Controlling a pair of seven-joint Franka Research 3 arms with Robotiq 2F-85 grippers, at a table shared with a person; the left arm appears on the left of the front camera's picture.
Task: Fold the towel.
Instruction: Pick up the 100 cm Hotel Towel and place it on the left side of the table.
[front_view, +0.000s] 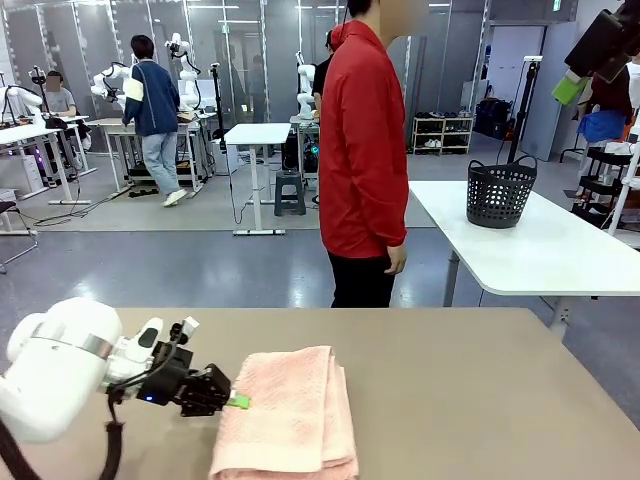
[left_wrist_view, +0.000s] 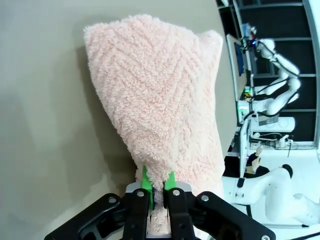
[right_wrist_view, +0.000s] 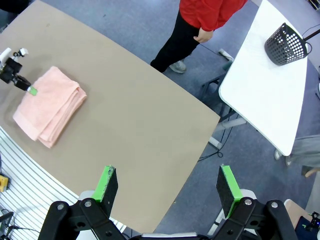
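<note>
I have one towel to deal with, a salmon-pink terry cloth lying folded into a thick pad near my front edge of the brown table, over toward my left corner. My left pincer has its green pads pressed nearly together on a thin lip of cloth at the pad's left edge; in the left wrist view the herringbone pile rises straight out from between my pads, so I judge I am pinching only a layer or two, not the whole stack. It should handle light and very soft: no stiffness at all, so any part I do not hold will sag and drag on the table, and the layers may slide over one another and spoil the stack if I pull sideways. The loops give good friction, so I do not expect it to slip from the pads, and nothing about it can break. The best hold, to my mind, is at an edge or corner, low to the table, taking all the layers I mean to carry. My right pincer hangs high above the table with its fingers spread wide and nothing between them. Counting the rest: one person in a red top beyond the far edge, and one dark basket on the white table behind.
</note>
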